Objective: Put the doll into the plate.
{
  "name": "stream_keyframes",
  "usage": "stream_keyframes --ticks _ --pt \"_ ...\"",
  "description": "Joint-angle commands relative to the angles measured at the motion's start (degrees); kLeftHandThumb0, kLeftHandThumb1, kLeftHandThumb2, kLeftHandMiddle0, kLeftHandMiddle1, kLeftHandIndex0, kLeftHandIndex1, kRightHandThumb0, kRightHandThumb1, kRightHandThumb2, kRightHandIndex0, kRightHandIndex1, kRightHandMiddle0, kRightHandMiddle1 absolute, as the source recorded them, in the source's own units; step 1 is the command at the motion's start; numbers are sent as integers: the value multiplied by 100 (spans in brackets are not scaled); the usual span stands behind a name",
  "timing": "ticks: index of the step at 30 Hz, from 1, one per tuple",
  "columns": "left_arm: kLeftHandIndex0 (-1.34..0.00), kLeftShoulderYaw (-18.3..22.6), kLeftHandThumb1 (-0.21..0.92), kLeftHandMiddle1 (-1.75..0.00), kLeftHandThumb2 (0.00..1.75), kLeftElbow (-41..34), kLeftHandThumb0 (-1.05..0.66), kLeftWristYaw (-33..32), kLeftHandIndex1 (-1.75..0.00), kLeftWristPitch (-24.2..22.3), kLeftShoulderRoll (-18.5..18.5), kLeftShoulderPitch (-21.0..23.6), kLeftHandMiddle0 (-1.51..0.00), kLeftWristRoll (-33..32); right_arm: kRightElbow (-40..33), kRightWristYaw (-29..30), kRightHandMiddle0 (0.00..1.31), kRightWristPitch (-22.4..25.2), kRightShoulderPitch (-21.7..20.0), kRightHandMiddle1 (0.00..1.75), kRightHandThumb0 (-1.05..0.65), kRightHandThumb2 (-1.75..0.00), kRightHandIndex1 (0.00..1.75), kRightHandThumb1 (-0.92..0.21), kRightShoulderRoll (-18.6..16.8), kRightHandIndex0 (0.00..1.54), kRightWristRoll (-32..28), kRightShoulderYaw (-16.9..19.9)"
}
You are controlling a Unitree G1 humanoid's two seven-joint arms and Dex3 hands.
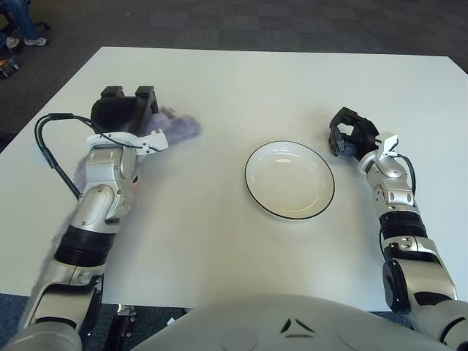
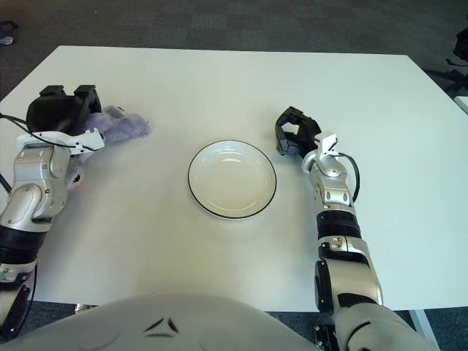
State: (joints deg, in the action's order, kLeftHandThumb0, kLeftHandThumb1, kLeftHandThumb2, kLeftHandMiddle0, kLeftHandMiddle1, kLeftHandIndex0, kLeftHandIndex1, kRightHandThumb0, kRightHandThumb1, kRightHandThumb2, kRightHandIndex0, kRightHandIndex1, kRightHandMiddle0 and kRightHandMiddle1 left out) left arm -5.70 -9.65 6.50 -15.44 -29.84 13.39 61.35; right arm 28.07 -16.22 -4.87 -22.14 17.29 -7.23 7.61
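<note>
A purple plush doll [image 1: 181,127] lies on the white table [image 1: 241,88] at the left, mostly hidden under my left hand and forearm; it also shows in the right eye view [image 2: 126,123]. My left hand [image 1: 129,95] sits over the doll with its fingers mostly closed, pointing away from me. A white plate [image 1: 289,180] with a dark rim stands empty at the table's middle, well to the right of the doll. My right hand [image 1: 349,131] shows just right of the plate, fingers relaxed and holding nothing.
The table's front edge runs close to my body. Dark carpet surrounds the table. A person's legs and shoes [image 1: 22,25] show at the far left corner, off the table. A black cable [image 1: 45,139] loops off my left forearm.
</note>
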Motion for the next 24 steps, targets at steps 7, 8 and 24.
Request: stream_keyframes --ticks 7,8,24 --pt "-69 59 2 -175 162 326 0 -635 -165 174 350 292 -79 -591 11 -69 48 210 168 175 -43 -110 175 -49 33 117 63 -83" --pt "-68 54 4 -175 162 353 0 -673 -168 193 380 321 -75 -648 8 -75 48 212 170 175 -43 -110 175 -49 36 117 61 -85" --pt "-68 -184 6 -160 156 869 0 -1405 -175 769 614 838 -77 -1121 1 -278 47 198 184 175 -42 -108 175 -51 34 115 -54 -47"
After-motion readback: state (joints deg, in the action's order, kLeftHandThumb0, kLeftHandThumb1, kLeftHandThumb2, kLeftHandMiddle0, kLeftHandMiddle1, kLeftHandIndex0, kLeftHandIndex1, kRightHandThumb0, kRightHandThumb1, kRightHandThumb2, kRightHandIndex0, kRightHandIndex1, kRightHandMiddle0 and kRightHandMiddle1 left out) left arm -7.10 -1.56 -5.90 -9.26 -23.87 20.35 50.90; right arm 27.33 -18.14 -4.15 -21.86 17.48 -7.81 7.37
